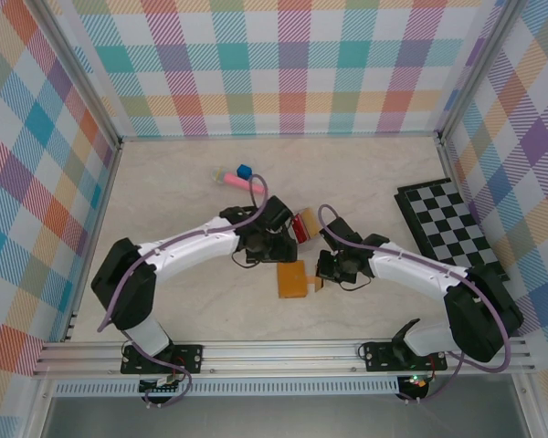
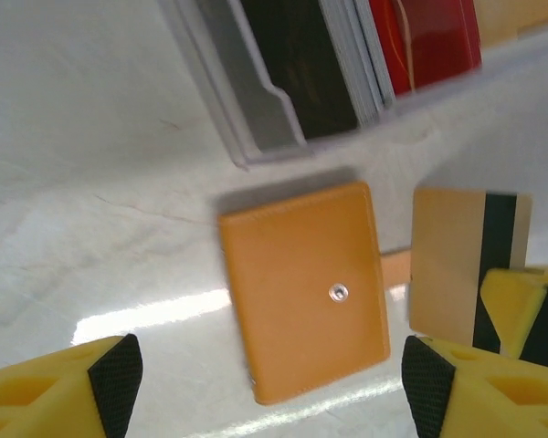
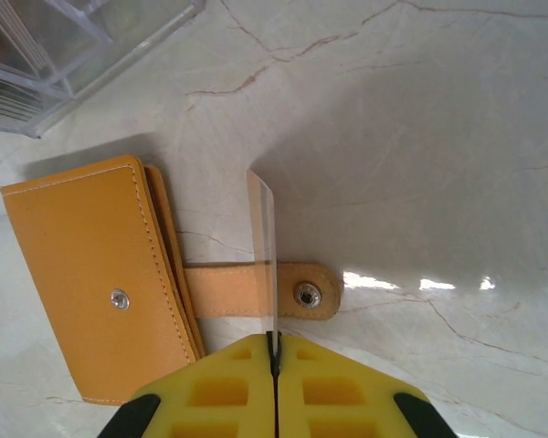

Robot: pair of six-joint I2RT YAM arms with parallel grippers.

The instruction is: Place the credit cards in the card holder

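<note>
- From the top camera, we see the card holder (image 1: 292, 280) lying flat on the pale table (image 1: 164, 201), between the two arms and closer to their bases than the grippers are. The left gripper (image 1: 274, 251) hangs just behind it and the right gripper (image 1: 327, 271) sits at its right edge. A clear tray (image 1: 301, 226) with a red card in it stands just beyond the left gripper. A chequered board (image 1: 447, 228) lies well apart on the right.
- From the left wrist, we see the left gripper (image 2: 269, 388) spread wide with nothing between its black pads (image 2: 114, 379). The closed orange card holder (image 2: 301, 292) lies below it. At the top, the credit cards (image 2: 347, 55) stand on edge in the clear tray (image 2: 247, 119), black, grey and red. To the right, the right gripper (image 2: 521, 306) grips a tan card (image 2: 461, 265) with a black stripe.
- From the right wrist, we see the right gripper (image 3: 274, 351) clamped tight on the tan card (image 3: 267, 255), which is edge-on and upright over the holder's snap strap (image 3: 256, 292). The card holder (image 3: 91, 274) lies just to its left.
</note>
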